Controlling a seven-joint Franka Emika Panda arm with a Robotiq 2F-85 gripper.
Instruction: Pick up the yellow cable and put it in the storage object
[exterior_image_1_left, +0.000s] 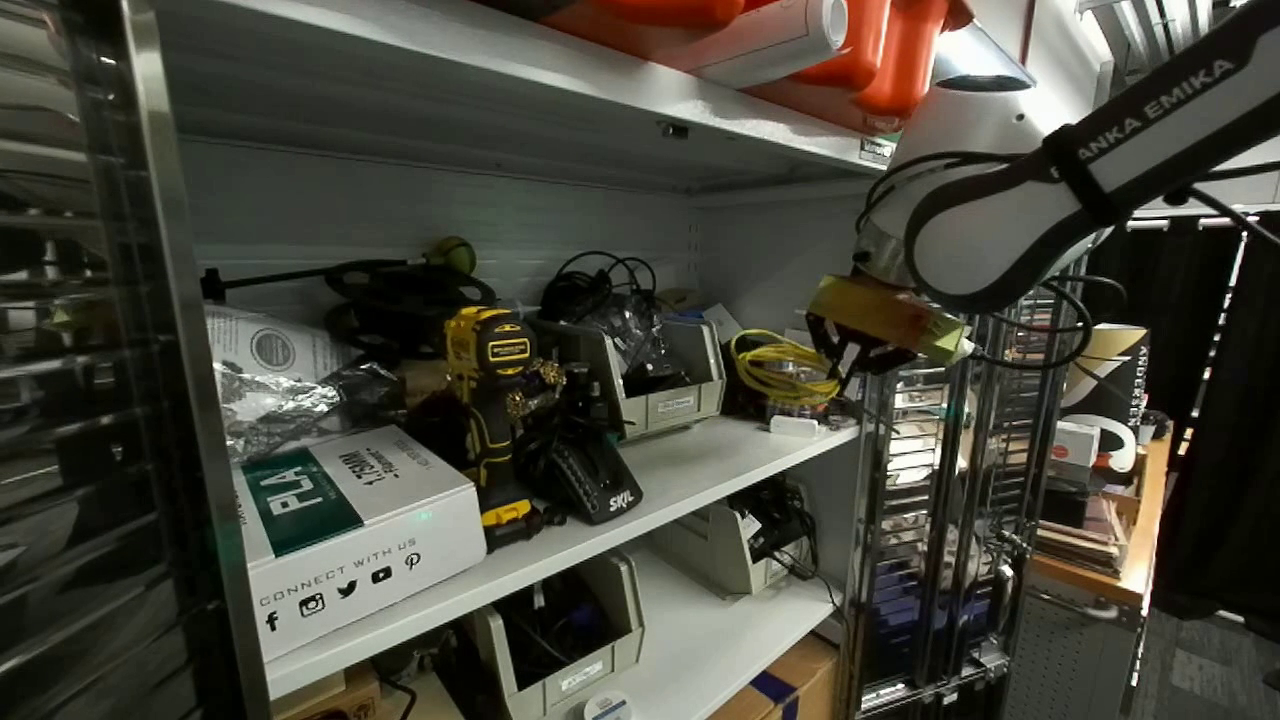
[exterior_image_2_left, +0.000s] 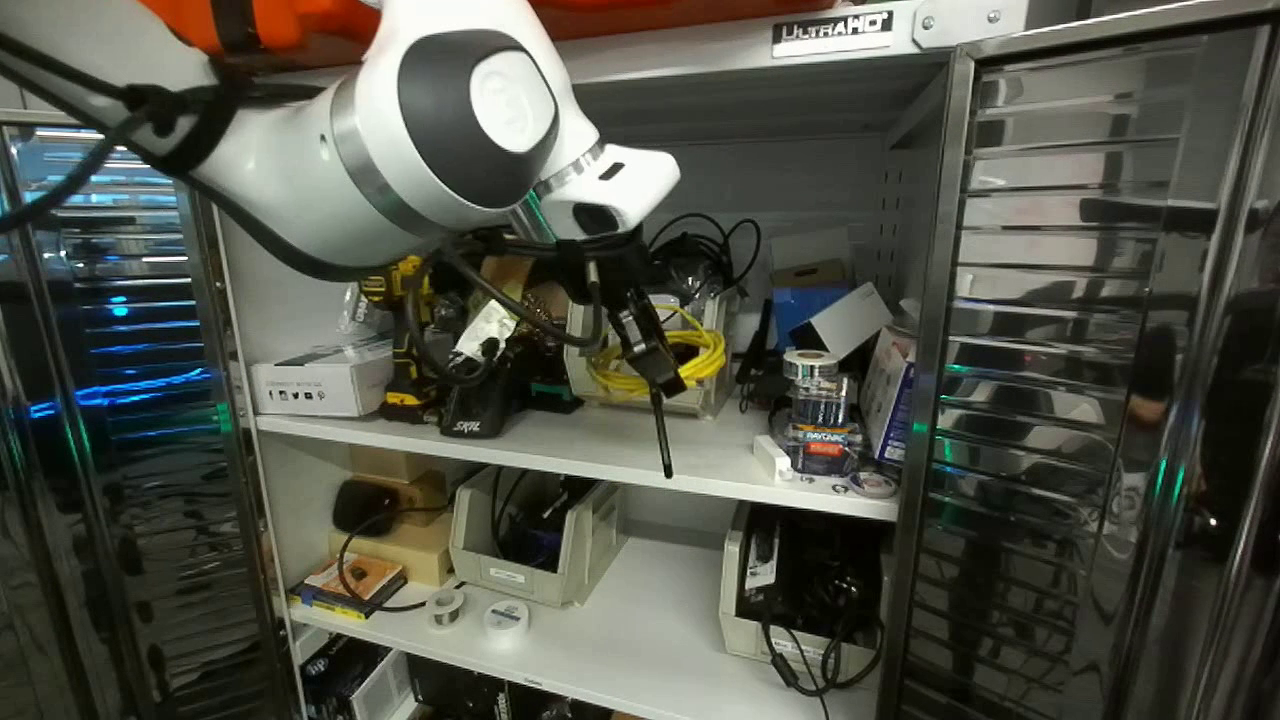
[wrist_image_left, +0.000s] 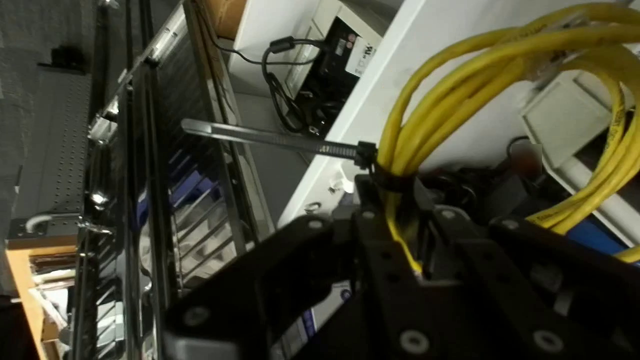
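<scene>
The yellow cable (exterior_image_1_left: 785, 385) is a loose coil and also shows in the other views (exterior_image_2_left: 708, 362) (wrist_image_left: 440, 117). My gripper (wrist_image_left: 395, 190) is shut on one end of the coil, by a black zip tie (wrist_image_left: 280, 140) whose tail sticks out. In both exterior views the gripper (exterior_image_1_left: 848, 375) (exterior_image_2_left: 665, 375) holds the coil above the middle shelf. The storage object, a whitish-grey open bin (exterior_image_1_left: 675, 405), stands on that shelf and holds black cords and clear bags. In an exterior view the coil and gripper partly hide the bin (exterior_image_2_left: 712, 395). The bin's inside is mostly hidden there.
A yellow-black drill (exterior_image_1_left: 490, 400) and a black SKIL tool (exterior_image_1_left: 590, 480) stand beside the bin. A white-and-green box (exterior_image_1_left: 350, 520) is farther along. Batteries (exterior_image_2_left: 825, 435) and a small white block (exterior_image_2_left: 772, 458) sit near the shelf edge (exterior_image_2_left: 560, 455). An upper shelf (exterior_image_1_left: 520, 60) hangs overhead.
</scene>
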